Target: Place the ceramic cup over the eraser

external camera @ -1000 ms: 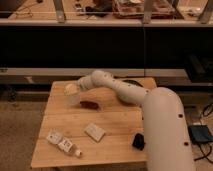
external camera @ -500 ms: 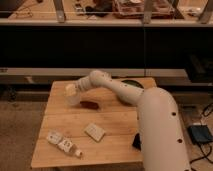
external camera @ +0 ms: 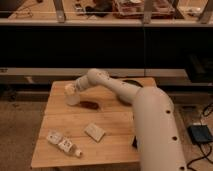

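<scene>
The light wooden bench point(external camera: 116, 121) carries everything; my white arm point(external camera: 112, 88) reaches to its far left corner; my gripper point(external camera: 70, 89) is at the small white ceramic cup point(external camera: 73, 99), standing upright; whether it grips I cannot tell; the small black eraser block point(external camera: 134, 143) lies well apart, near right, partly behind my arm.

I count one worktop point(external camera: 117, 152) and one tool point(external camera: 69, 89) of mine, which sits at the cup point(external camera: 73, 99) near the far left corner. There is one cup, white. One dark reddish flat thing point(external camera: 90, 105) lies just beside it. There is one flat white block point(external camera: 95, 131) and one black eraser point(external camera: 134, 142) at the right edge (partly hidden by my own body). One clear plastic bottle lies point(external camera: 54, 136) at the front left. One dark box point(external camera: 200, 134) sits on the floor.
</scene>
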`<state>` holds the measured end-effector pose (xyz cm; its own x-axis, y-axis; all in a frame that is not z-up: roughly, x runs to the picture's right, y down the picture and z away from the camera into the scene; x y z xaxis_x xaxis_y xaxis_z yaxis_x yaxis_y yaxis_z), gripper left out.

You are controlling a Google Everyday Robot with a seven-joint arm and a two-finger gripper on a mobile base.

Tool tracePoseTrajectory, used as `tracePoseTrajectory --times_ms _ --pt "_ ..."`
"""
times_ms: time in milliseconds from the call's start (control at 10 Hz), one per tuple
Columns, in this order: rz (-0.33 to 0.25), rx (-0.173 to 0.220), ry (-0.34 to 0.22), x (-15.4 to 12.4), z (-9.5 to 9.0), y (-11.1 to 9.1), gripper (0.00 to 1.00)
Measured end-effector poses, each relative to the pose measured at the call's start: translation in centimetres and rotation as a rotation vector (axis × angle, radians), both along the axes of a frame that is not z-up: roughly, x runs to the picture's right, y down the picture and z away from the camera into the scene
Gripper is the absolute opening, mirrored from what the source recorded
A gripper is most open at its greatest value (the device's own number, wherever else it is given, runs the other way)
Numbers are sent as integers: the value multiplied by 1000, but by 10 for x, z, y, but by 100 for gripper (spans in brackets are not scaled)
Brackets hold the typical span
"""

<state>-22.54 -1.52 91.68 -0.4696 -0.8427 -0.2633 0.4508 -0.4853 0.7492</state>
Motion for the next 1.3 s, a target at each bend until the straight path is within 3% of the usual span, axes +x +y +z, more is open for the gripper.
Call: tracePoseTrajectory --times_ms 100,400,700,1100,1300 --pt "-2 -7 2 -2 -11 -10 2" --pt "-11 -8 6 4 -54 -40 0" --pt "-22 19 11 29 -122 -66 0" --pt "17 34 35 79 -175 -67 0" --pt "70 51 65 122 -201 -64 0"
